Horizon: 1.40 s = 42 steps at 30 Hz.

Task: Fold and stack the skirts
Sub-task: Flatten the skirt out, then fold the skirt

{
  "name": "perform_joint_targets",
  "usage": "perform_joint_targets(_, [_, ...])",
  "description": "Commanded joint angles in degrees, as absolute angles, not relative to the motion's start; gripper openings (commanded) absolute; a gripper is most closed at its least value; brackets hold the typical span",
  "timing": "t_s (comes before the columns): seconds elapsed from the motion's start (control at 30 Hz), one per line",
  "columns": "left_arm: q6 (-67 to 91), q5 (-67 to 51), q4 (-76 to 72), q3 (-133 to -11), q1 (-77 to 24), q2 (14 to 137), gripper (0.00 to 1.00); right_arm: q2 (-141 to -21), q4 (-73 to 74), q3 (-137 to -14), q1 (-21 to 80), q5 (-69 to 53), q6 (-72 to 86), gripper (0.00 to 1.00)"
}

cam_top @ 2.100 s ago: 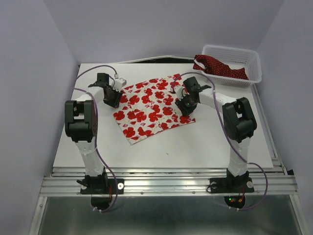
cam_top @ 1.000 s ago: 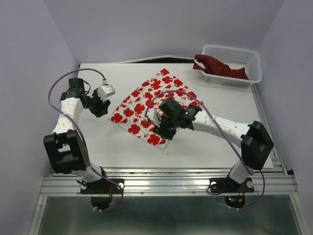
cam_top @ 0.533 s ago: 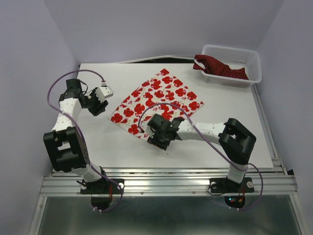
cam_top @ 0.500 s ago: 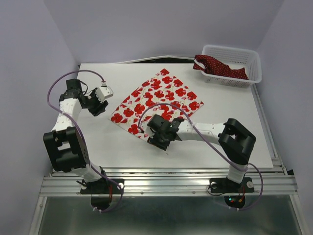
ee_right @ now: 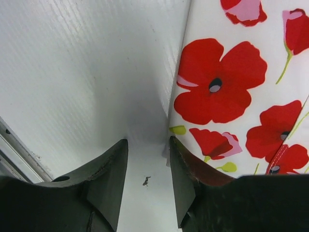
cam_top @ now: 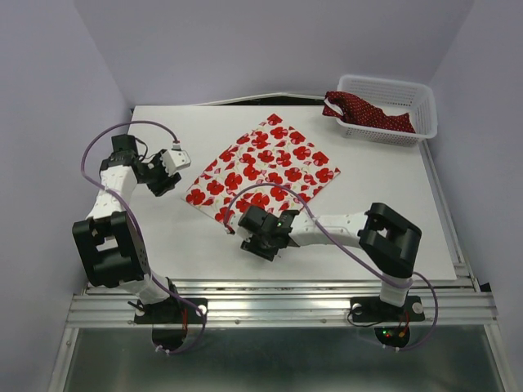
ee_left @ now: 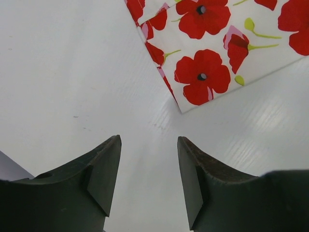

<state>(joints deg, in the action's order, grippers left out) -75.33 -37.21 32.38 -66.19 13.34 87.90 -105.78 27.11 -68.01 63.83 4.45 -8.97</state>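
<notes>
The white skirt with red poppies [cam_top: 263, 167] lies flat as a diamond in the middle of the table. My right gripper [cam_top: 263, 243] is low at its near corner and open. In the right wrist view [ee_right: 147, 159] bare table shows between the jaws, and the skirt's edge [ee_right: 222, 87] touches the tip of the right finger [ee_right: 181, 169]. My left gripper [cam_top: 163, 181] stands open just left of the skirt's left corner [ee_left: 181, 107], over bare table [ee_left: 148, 159]. The dark red dotted skirt [cam_top: 368, 112] is bunched in the basket, hanging over its left rim.
The white lattice basket [cam_top: 425, 106] stands at the table's far right corner. The table's front edge and metal rail [cam_top: 278, 287] run close to the right gripper. A small dark speck [ee_right: 146, 181] lies on the table between the right jaws.
The right gripper has slid from the middle of the floral skirt toward the front-left, to its near corner, and kept about the same opening. The left gripper has risen away from the left corner and opened wider.
</notes>
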Motion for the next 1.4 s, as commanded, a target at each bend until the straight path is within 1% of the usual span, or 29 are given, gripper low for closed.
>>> perform_joint_targets(0.0, [-80.4,-37.4,33.5,-64.2,13.6,85.0,0.62,-105.4,24.5,-65.3,63.6,10.1,-9.4,0.45])
perform_joint_targets(0.33, [-81.0,-37.7,34.2,-63.2,13.6,85.0,0.62,-100.9,27.0,-69.3,64.3,11.1,-12.0,0.45])
perform_joint_targets(0.43, [-81.3,-37.7,34.5,-63.5,13.6,84.9,0.62,-101.1,26.7,-68.3,64.3,12.5,-13.0,0.46])
perform_joint_targets(0.73, [-90.9,-38.1,36.4,-63.6,13.5,84.8,0.64,-104.0,22.1,-61.5,64.3,11.0,-14.1,0.43])
perform_joint_targets(0.8, [-93.2,-37.7,36.4,-63.4,13.6,84.7,0.65,-104.1,20.9,-60.3,64.3,9.6,-13.4,0.38])
perform_joint_targets(0.83, [-94.8,-37.5,37.3,-62.8,13.6,84.7,0.65,-104.0,20.9,-60.0,64.3,9.1,-12.9,0.28])
perform_joint_targets(0.9, [-100.4,-36.3,38.9,-61.5,13.4,84.3,0.65,-103.7,21.0,-59.7,64.3,8.8,-13.0,0.18])
perform_joint_targets(0.93, [-106.1,-35.5,39.1,-60.4,13.2,83.9,0.64,-103.4,21.0,-59.4,64.3,8.6,-13.0,0.12])
perform_joint_targets(0.97, [-108.8,-33.5,38.9,-57.2,12.9,83.4,0.63,-102.8,20.9,-59.2,64.3,7.8,-13.2,0.03])
perform_joint_targets(1.0, [-111.2,-32.5,38.3,-55.4,12.5,83.0,0.62,-102.0,20.7,-59.1,64.3,7.6,-13.2,0.01])
perform_joint_targets(1.07, [-116.9,-29.9,35.9,-50.7,11.1,81.9,0.58,-99.4,20.6,-59.2,64.3,5.4,-13.6,0.01])
perform_joint_targets(1.13, [-119.0,-28.7,32.2,-48.2,9.1,82.0,0.56,-96.8,20.5,-59.4,64.3,4.5,-13.6,0.01])
perform_joint_targets(1.17, [-120.0,-28.1,31.0,-46.6,8.5,82.3,0.53,-96.1,20.4,-59.7,64.3,2.8,-13.4,0.01])
perform_joint_targets(1.27, [-118.7,-29.0,27.4,-46.4,6.1,84.4,0.48,-94.5,20.7,-59.8,64.3,1.9,-13.0,0.01])
perform_joint_targets(1.37, [-118.0,-28.6,27.6,-48.3,4.2,87.9,0.46,-93.7,21.0,-59.3,64.3,1.4,-12.9,0.01])
